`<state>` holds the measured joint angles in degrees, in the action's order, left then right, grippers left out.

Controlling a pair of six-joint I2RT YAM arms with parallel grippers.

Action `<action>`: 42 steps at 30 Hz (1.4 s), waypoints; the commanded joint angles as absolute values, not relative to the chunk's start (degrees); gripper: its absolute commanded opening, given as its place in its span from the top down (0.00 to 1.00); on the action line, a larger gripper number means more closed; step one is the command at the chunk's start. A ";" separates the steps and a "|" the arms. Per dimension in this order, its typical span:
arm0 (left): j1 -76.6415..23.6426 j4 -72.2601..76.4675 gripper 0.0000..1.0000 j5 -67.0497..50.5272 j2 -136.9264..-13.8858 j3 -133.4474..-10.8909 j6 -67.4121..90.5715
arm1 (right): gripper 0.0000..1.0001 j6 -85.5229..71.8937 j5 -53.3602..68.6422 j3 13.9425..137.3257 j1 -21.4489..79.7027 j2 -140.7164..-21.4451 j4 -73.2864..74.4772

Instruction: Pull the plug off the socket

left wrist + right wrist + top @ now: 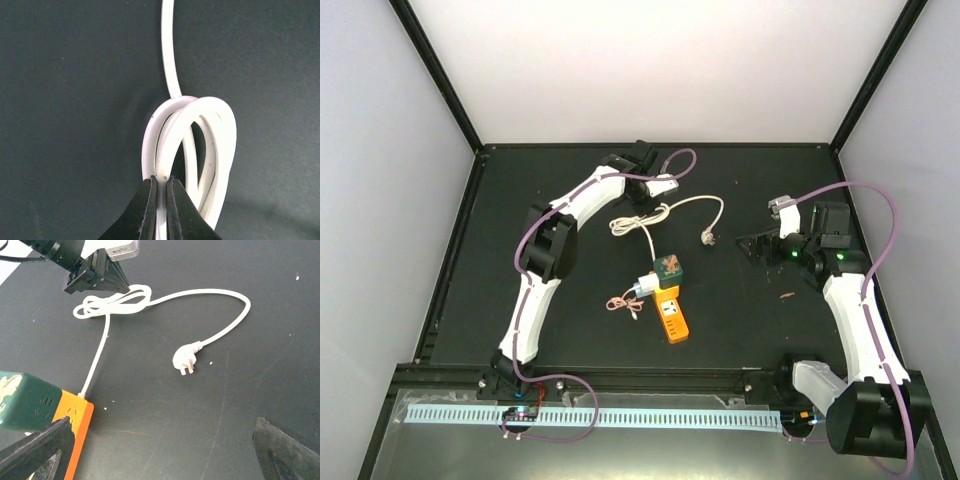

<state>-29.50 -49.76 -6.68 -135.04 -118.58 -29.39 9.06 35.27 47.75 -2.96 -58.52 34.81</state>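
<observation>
Left pincer (161,181): closed, fingers nipped on one strand of the coiled cord (167,50), far centre of the desk (770,330). Coil lies slack and flat, several loops overlapped.

Right pincer (162,425): spread wide, holding nothing. It sits low over the desk to the right of the socket, well apart from it.

Socket (671,316): orange strip, flat, mid-desk. A green cube (670,268) sits on its far end.

Plug (642,288): small white block tight against the far-left end of the socket, where the cord comes down to it. Looks seated, not yet out. From the right wrist view only the cord meeting the orange corner shows; the block itself is not clear there.

Also noted: a loose pronged head (184,360) at the cord's other end, lying free on the desk. A thin pinkish cable (620,303) is curled just left of the plug.

Step, as I read it: hold taken on the cord, extraction not begun. The grip is on the coil, well away from the plug, with slack between.

Next move likely calls for:
- taking up that slack before any force reaches the plug;
- pulling in line with the plug, away from the strip;
- the right pincer pinning the socket, since a light strip will probably drag along rather than let go.
</observation>
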 commanded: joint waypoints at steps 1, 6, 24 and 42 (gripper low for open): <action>-28.52 -48.04 0.98 -6.81 -137.51 -124.95 -30.86 | 0.00 10.15 37.12 47.22 -2.77 -58.69 33.80; -27.99 -42.91 0.99 -7.59 -138.59 -128.21 -31.28 | 0.00 10.29 37.17 47.07 -2.72 -59.01 33.70; -28.02 -48.27 0.61 -14.22 -142.66 -135.46 -31.12 | 0.00 15.20 47.57 46.89 -2.66 -58.08 34.90; -23.97 -52.69 0.01 -17.37 -111.47 -116.43 -21.96 | 0.00 33.25 71.44 63.22 -2.71 -68.22 36.07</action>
<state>-25.61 -52.31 -15.92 -119.24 -122.04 -27.35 24.45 62.87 58.46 -2.96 -63.75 34.81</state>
